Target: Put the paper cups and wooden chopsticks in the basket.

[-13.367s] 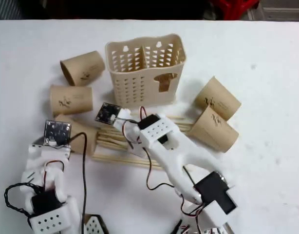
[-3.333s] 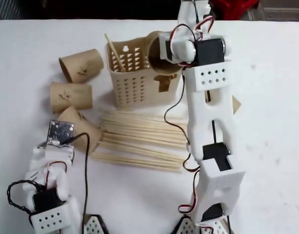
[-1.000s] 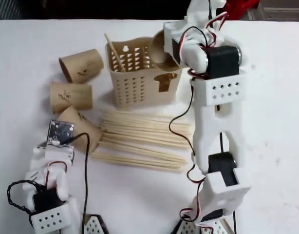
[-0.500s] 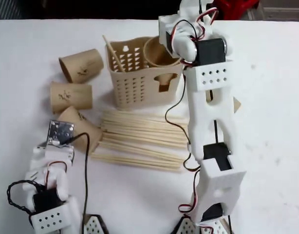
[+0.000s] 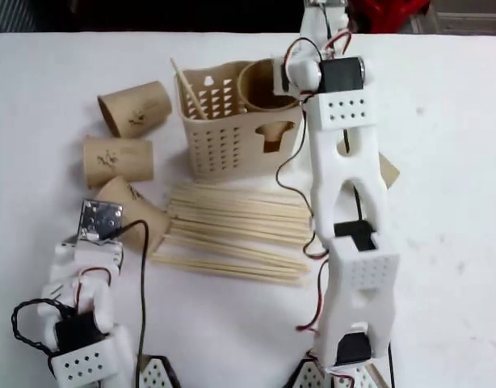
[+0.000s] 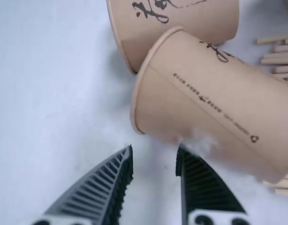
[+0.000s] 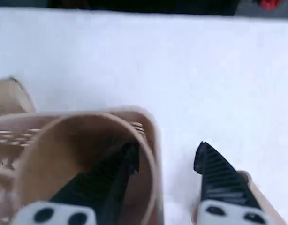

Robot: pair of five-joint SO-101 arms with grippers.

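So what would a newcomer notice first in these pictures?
The right arm stretches to the basket, its gripper open astride the wall of a cup standing inside. Before the basket lies a spread of chopsticks, with three cups on their sides at the left.

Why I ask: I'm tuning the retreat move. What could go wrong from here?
1. The right gripper is open, with one finger inside the upright cup and the other outside the basket wall. A slanted lift might drag the cup out or tip the basket.
2. The left gripper is open next to a cup on its side. A nudge could roll that cup away rather than grip it.
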